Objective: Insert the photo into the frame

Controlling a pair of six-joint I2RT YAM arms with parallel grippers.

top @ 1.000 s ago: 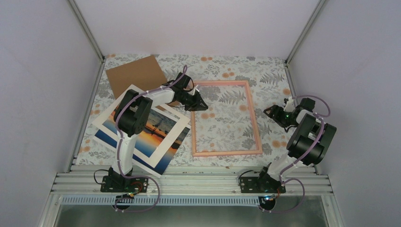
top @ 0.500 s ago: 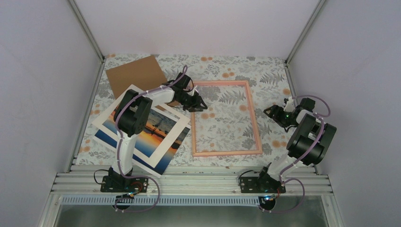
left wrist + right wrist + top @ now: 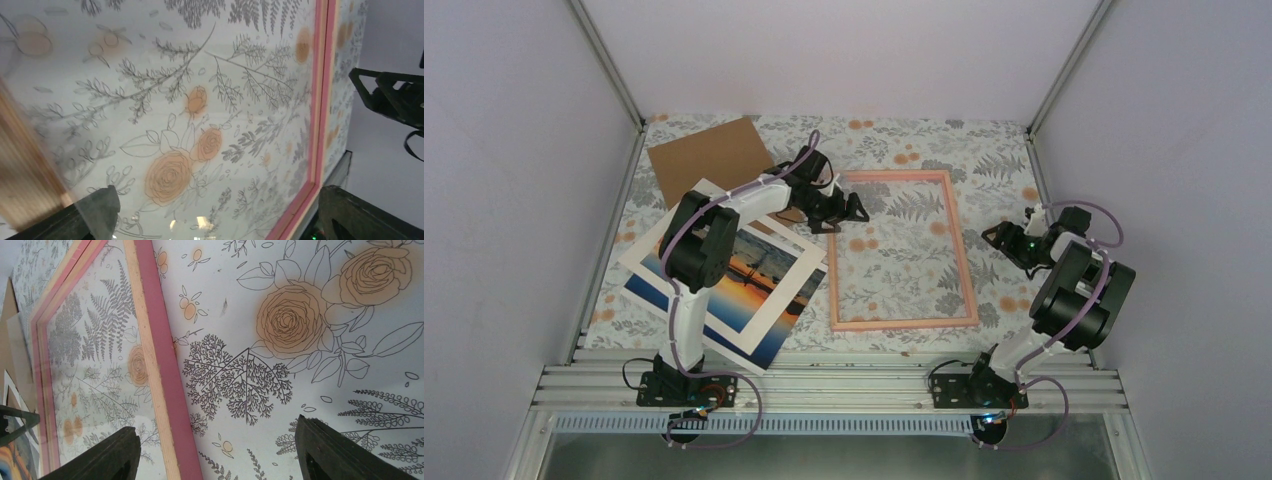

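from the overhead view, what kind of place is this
Probably a robot test booth, not a home: plain white walls on metal rails box in a flowered tablecloth, with the left arm and right arm bolted at the near edge.

A floral-printed tabletop [image 3: 904, 140] is filling the workspace, with pale walls [image 3: 844, 50] enclosing it on three sides. A brown cardboard sheet [image 3: 709, 158] is lying flat at the far left. A white mat board [image 3: 649, 250] is sitting askew just nearer, its far corner meeting the cardboard's near edge.
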